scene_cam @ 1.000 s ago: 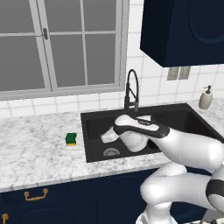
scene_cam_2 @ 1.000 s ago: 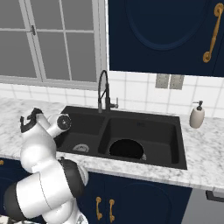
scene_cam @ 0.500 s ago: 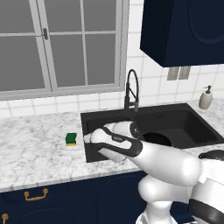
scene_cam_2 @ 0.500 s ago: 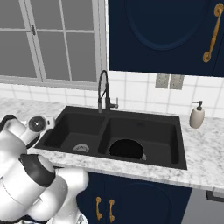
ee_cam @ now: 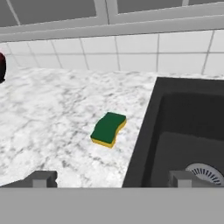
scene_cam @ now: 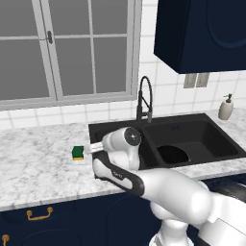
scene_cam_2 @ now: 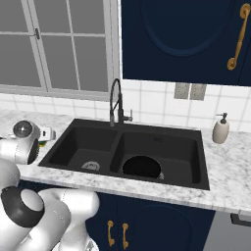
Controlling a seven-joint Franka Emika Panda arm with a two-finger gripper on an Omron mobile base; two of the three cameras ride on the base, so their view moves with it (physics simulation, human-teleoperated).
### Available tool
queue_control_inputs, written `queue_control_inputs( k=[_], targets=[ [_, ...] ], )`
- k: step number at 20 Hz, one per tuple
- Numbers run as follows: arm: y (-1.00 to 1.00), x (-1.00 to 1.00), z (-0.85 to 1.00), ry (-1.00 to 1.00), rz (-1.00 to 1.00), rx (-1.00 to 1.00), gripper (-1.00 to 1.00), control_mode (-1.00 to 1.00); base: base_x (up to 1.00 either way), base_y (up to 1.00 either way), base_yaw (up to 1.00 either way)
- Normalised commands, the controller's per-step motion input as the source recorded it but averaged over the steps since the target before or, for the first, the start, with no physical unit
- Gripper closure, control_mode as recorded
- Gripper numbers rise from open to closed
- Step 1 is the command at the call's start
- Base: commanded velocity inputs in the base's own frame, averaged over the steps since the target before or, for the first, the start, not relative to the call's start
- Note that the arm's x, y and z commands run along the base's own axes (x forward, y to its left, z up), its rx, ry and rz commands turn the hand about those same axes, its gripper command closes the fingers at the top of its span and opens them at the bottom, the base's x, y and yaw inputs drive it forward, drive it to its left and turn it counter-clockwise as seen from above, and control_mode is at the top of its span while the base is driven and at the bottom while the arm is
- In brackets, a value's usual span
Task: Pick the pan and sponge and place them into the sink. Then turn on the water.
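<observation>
— Where's the sponge (ee_cam: 108,129) right now?

— Lying flat on the marble desk (ee_cam: 52,118), green side up with a yellow edge showing underneath, just beside the left rim of the sink (scene_cam_2: 127,151) but not in it. From the left base camera it sits at the tip of the arm (scene_cam: 77,152).

— And the pan (scene_cam_2: 141,167)?

— Already down in the right basin, a round black disc on the bottom. In the left base view it is in the nearer part of that basin (scene_cam: 173,154).

— What's the hand (ee_cam: 111,178) doing?

— It is above the desk edge near the sink's left rim. Its two dark fingertips (ee_cam: 43,178) stand wide apart with nothing between them, so it is open and empty. One tip is over the marble, the other over the left basin near the silver drain (ee_cam: 205,173). The sponge lies ahead of the hand, apart from both tips.

— Any water running?

— I see no stream under the black arched faucet (scene_cam_2: 116,104). It stands behind the divider between the basins.

— Anything else around?

— A beige soap dispenser (scene_cam_2: 221,130) on the desk to the right of the sink, well apart from the sponge. Behind is white tile and a grey-framed window (scene_cam: 67,48), with dark blue cabinets (scene_cam_2: 186,39) above.
</observation>
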Motion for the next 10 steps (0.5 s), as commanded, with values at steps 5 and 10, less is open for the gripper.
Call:
queue_control_inputs(
  k=[5, 10],
  targets=[
    [0.30, 0.15, 0.09, 0.26, -0.07, -0.15, -1.00, -1.00, 0.00, 0.00, 0.00],
    [0.12, 0.20, 0.00, 0.16, -0.03, -0.04, -1.00, -1.00, 0.00, 0.00, 0.00]
  ],
)
